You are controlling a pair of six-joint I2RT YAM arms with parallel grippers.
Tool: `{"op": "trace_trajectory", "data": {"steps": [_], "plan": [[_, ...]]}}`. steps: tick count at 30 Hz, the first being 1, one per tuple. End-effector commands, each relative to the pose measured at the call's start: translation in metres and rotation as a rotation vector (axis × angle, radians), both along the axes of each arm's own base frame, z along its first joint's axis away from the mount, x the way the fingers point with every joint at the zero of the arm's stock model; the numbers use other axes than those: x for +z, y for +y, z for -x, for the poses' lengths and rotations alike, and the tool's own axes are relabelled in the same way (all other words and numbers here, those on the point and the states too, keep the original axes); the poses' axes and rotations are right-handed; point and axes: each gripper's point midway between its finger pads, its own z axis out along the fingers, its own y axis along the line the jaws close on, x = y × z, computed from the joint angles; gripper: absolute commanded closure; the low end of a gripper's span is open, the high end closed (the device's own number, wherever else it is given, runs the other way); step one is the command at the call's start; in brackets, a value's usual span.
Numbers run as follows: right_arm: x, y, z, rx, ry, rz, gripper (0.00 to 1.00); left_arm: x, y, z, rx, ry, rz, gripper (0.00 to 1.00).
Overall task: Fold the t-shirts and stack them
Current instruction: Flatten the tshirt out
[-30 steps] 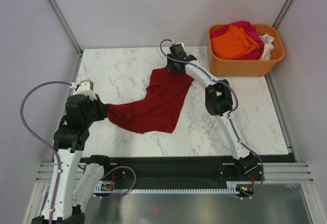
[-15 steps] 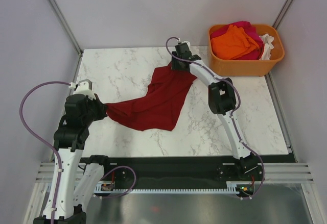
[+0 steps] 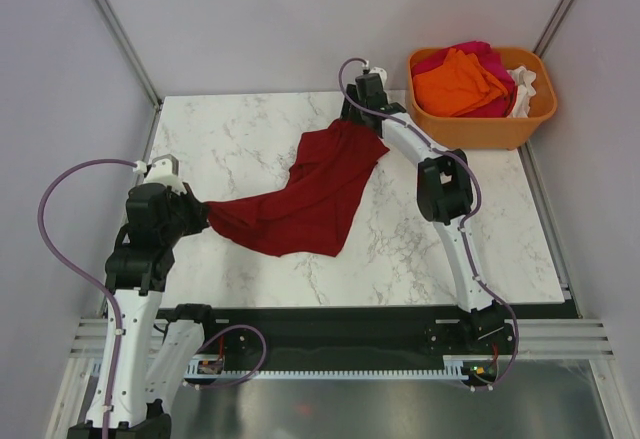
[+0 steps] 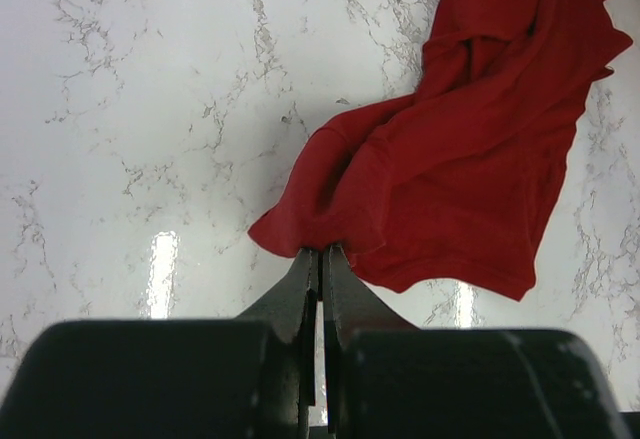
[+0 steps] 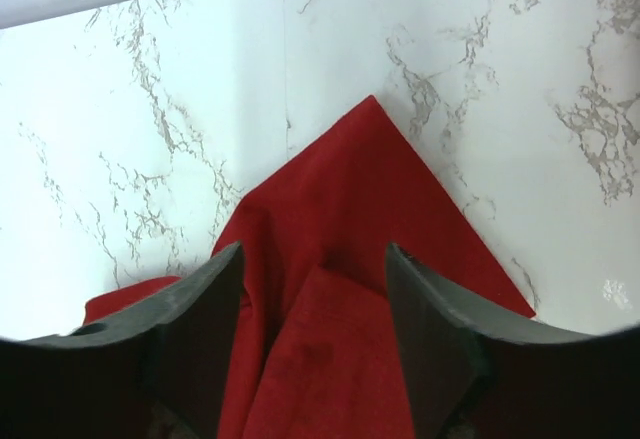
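Observation:
The dark red t-shirt (image 3: 310, 194) lies crumpled across the marble table (image 3: 230, 139), stretched from near left to far middle. My left gripper (image 3: 203, 217) is shut on its near-left edge, and the wrist view shows the fingertips (image 4: 321, 251) pinching the cloth (image 4: 470, 169). My right gripper (image 3: 358, 117) is open over the shirt's far corner. In its wrist view the gripper (image 5: 313, 251) has its jaws standing wide apart with a fold of the red cloth (image 5: 340, 289) lying between them, not gripped. Orange (image 3: 458, 81), magenta (image 3: 482, 54) and white (image 3: 526, 84) shirts lie in the tub.
The orange plastic tub (image 3: 480, 127) stands at the far right corner of the table, just right of my right wrist. Grey walls close in the table at the back and both sides. Bare marble shows at the far left and the near right.
My right gripper has moved to the far right, toward the tub, and the shirt's far corner has spread out that way. The left gripper has stayed put, holding the cloth.

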Motion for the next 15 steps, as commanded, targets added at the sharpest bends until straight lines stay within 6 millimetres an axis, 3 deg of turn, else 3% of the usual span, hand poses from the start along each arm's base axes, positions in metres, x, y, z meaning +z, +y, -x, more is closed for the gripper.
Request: {"op": "trace_trajectory", "data": {"steps": [1,15], "plan": [[0.030,0.006,-0.008,0.005,-0.057,-0.045,0.36,0.008,-0.002,-0.007,-0.014,-0.047,0.005,0.98],[-0.018,0.010,0.007,0.032,0.048,-0.006,0.45,0.008,-0.001,-0.008,-0.014,-0.048,0.011,0.98]]}}
